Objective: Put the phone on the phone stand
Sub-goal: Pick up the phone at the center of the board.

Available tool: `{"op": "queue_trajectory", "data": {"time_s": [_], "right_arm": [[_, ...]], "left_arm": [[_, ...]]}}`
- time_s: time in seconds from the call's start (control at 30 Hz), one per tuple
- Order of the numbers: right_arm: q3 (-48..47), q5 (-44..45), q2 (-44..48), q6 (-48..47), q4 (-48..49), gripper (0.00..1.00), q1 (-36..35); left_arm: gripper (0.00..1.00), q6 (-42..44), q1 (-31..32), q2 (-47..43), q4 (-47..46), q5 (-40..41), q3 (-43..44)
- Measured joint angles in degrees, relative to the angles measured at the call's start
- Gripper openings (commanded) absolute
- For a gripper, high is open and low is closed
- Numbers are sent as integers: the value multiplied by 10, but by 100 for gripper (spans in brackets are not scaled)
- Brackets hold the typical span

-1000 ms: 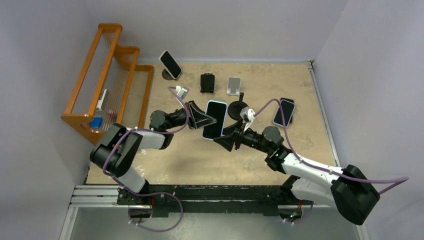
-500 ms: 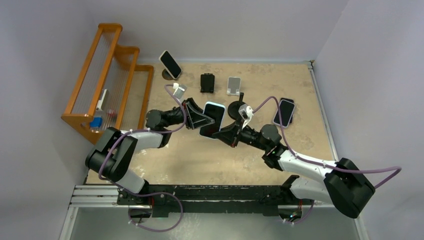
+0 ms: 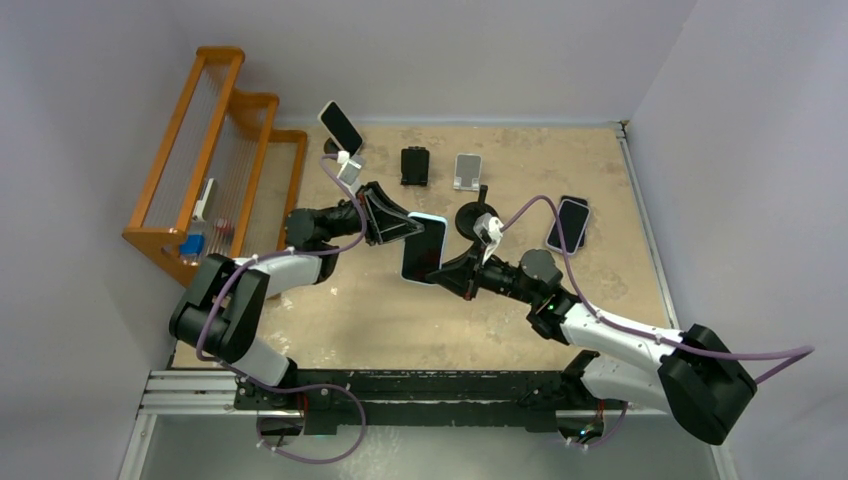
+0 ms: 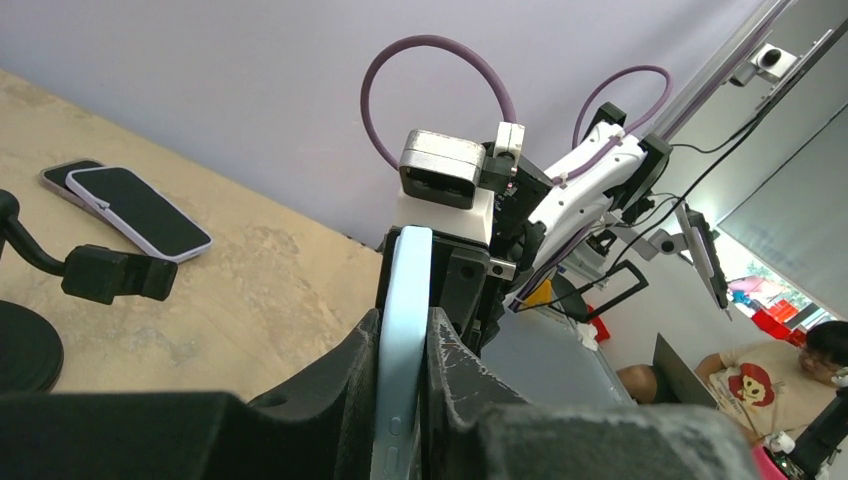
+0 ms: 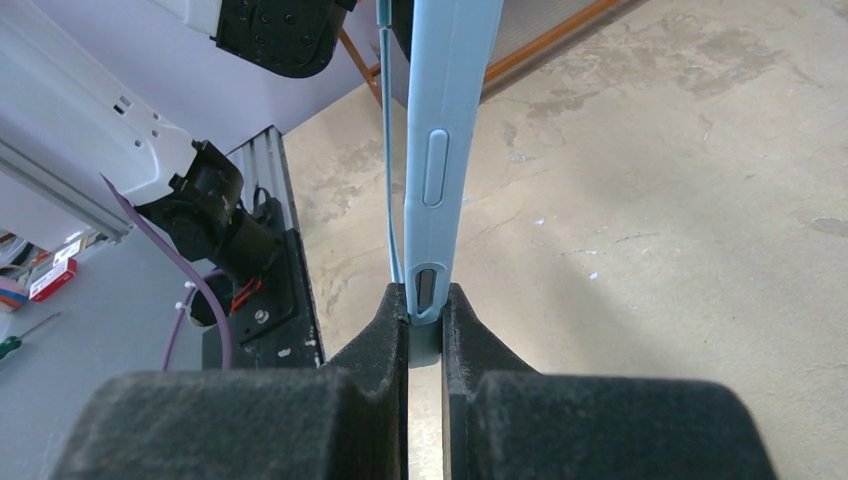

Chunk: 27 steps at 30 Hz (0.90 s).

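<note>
A phone in a light blue case (image 3: 424,248) is held above the table between both grippers, screen up in the top view. My left gripper (image 3: 407,229) is shut on its far left edge. My right gripper (image 3: 444,273) is shut on its near right corner. In the left wrist view the phone (image 4: 402,320) stands edge-on between my fingers (image 4: 352,370). In the right wrist view its end (image 5: 440,150) sits between the pads (image 5: 392,325). A black round-base stand (image 3: 470,215) is just behind and to the right of the phone, and shows at the left in the left wrist view (image 4: 25,345).
A black stand (image 3: 414,165) and a silver stand (image 3: 466,170) sit at the back. Another stand at the back left carries a phone (image 3: 340,129). Two stacked phones (image 3: 568,223) lie at the right. A wooden rack (image 3: 215,150) stands at the left.
The left gripper kept its hold on the phone and the right gripper closed on it. The left wrist swung toward the back left and the right gripper stayed in place, so the phone turned and shifted slightly nearer.
</note>
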<state>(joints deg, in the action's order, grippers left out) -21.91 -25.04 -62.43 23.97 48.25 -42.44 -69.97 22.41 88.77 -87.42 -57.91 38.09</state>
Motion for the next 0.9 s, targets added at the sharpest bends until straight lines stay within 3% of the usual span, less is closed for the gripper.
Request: {"op": "queue_trajectory", "data": {"time_s": [0.2, 0.27, 0.4, 0.57, 0.9], "right_arm": [[0, 0, -2, -5, -4, 0, 0], [0, 0, -3, -8, -10, 0, 0], [0, 0, -11, -11, -17, 0, 0], [0, 0, -20, -12, -18, 0, 0], [0, -1, -32, -20, -16, 0, 0]], "left_arm": [[38, -1, -3, 4, 0, -10, 4], [40, -2, -4, 8, 0, -13, 10], [40, -5, -11, 11, 0, -16, 19], [32, -5, -17, 12, 0, -20, 21], [37, 33, -19, 21, 14, -82, 49]]}}
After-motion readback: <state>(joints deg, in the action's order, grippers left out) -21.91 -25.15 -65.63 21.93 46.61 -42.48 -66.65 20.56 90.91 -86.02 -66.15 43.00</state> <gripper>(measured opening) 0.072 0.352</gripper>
